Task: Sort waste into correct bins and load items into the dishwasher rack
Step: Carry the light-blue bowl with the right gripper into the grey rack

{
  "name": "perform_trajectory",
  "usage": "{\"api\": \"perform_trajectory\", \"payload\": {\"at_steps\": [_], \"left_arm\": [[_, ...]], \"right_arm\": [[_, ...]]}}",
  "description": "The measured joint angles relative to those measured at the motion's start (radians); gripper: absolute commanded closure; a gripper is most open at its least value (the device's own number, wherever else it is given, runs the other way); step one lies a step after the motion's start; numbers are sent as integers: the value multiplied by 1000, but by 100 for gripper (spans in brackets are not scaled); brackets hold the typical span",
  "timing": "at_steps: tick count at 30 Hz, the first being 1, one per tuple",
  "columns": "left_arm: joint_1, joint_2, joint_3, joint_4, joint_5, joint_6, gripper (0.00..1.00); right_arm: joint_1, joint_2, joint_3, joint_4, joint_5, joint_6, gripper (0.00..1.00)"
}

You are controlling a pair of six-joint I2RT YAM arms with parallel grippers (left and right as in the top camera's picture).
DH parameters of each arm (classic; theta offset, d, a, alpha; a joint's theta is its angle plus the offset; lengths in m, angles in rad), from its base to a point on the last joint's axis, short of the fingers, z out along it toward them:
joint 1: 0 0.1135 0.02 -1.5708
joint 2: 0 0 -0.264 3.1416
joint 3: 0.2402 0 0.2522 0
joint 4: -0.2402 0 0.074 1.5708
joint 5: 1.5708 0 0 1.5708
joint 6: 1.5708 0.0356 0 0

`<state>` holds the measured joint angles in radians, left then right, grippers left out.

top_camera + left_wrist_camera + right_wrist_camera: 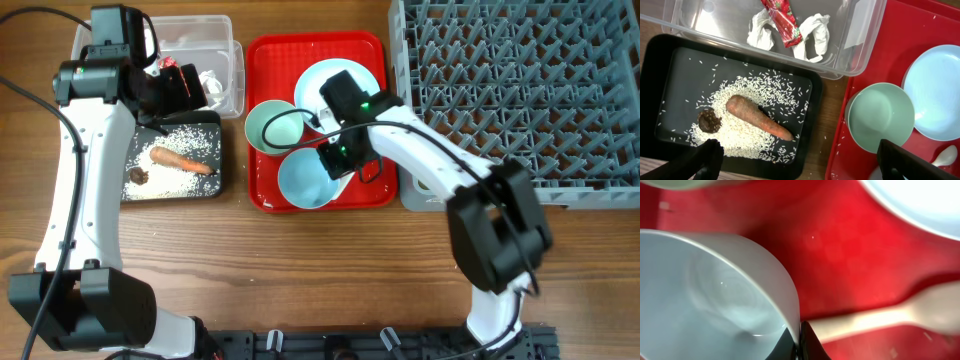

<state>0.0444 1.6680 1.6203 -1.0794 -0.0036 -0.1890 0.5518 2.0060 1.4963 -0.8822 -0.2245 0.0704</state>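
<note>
The right hand (799,341) pinched the rim of the light blue bowl (715,295), which stood at the near side of the red tray (262,192) with the white spoon (875,317) just to its right. The left hand (802,160) hung spread wide over the black tray (216,182), which held rice (740,135), the carrot stick (757,117) and a brown lump (709,121). The red wrapper (785,22) and tissue (815,32) lay in the clear tub (228,60) on its far side.

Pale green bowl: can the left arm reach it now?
Probably yes: the pale green round bowl sits uncovered, left fingers open nearby; the right fingers pinch the neighbouring light blue bowl, possibly crowding.
</note>
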Motion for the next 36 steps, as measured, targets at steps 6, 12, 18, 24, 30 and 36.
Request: {"api": "perform_trajectory", "payload": {"at_steps": [6, 12, 18, 24, 30, 36], "left_arm": [[0, 0, 0, 0, 0, 0, 0], [0, 0, 0, 0, -2, 0, 0], [0, 0, 0, 3, -7, 0, 0], [0, 0, 0, 3, -7, 0, 0], [0, 0, 0, 3, -7, 0, 0], [0, 0, 0, 3, -7, 0, 0]], "right_arm": [[-78, -314, 54, 86, 292, 61, 96], [-195, -329, 81, 635, 854, -16, 96], [-348, -110, 83, 831, 980, -144, 96], [-366, 5, 203, 610, 985, -156, 96], [-363, -11, 551, 257, 887, -142, 96], [-363, 4, 560, 72, 890, -135, 96]]}}
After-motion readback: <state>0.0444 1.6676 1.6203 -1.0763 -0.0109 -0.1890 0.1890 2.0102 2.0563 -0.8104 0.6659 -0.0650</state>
